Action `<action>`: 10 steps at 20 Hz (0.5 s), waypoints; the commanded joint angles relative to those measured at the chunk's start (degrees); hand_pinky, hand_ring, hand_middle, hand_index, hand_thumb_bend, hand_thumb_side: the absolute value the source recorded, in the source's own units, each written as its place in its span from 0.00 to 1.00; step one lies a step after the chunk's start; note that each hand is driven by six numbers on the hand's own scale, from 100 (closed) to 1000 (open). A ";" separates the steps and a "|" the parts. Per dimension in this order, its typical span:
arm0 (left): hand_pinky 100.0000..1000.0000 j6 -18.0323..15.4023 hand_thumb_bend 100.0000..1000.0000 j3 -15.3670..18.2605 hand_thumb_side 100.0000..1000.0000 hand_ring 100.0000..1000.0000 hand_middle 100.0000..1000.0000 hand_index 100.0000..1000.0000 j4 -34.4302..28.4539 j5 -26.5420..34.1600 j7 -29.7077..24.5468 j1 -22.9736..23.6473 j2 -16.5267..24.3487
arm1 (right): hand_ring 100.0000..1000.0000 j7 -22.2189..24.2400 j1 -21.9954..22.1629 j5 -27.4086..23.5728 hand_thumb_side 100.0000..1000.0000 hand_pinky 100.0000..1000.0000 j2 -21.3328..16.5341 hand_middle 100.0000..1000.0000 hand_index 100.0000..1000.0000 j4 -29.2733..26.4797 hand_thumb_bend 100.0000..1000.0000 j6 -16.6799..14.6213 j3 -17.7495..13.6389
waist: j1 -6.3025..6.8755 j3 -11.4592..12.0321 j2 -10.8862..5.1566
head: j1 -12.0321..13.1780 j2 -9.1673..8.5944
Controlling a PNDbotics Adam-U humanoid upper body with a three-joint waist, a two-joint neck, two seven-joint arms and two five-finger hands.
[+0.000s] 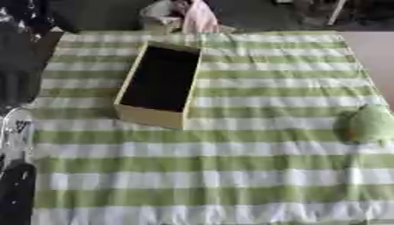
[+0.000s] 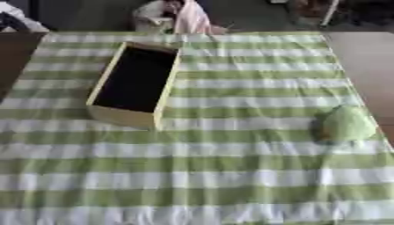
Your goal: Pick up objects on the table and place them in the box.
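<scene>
Big green-and-white striped cloth (image 2: 215,167) covers the table. The long tan box (image 2: 127,116) with a dark inside sits upper left, open. A pale green rounded object (image 2: 346,124) lies near the right edge, well apart from the box. The left eye view cuts it off at the frame; the right eye view shows it whole. Neither robot hand shows, so can't tell their state.

A green-and-white striped cloth (image 2: 200,176) covers the table. Bare brown tabletop (image 2: 369,66) shows along its right edge. Beyond the far edge lies something pink and white (image 2: 188,17), too blurred to identify.
</scene>
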 commanded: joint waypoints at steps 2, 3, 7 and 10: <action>0.46 -0.08 0.00 -0.02 0.69 0.71 0.66 0.76 -1.09 -0.02 -0.12 -0.80 1.08 | 0.81 0.94 0.01 0.38 1.00 0.91 -3.29 0.78 0.86 -0.26 0.00 -0.54 0.20 | -0.09 -0.08 -0.83 | -0.08 0.28; 0.46 -0.06 0.00 -0.06 0.69 0.71 0.66 0.76 -1.09 -0.01 -0.16 -0.81 1.07 | 0.81 1.37 0.23 0.39 1.00 0.91 -3.49 0.78 0.86 -0.21 0.00 -0.76 0.65 | -0.09 -0.07 -0.82 | -0.13 0.23; 0.46 -0.04 0.00 -0.16 0.69 0.71 0.66 0.76 -1.09 0.03 -0.29 -0.86 1.08 | 0.82 3.45 0.51 0.60 1.00 0.92 -4.09 0.79 0.86 0.10 0.00 -1.47 2.10 | -0.07 0.03 -0.83 | -0.27 0.16; 0.46 0.01 0.00 -0.19 0.69 0.71 0.66 0.76 -1.09 0.04 -0.32 -0.86 1.09 | 0.83 4.99 0.63 1.20 1.00 0.93 -4.35 0.80 0.86 0.51 0.00 -1.89 2.96 | -0.08 0.08 -0.81 | -0.30 0.15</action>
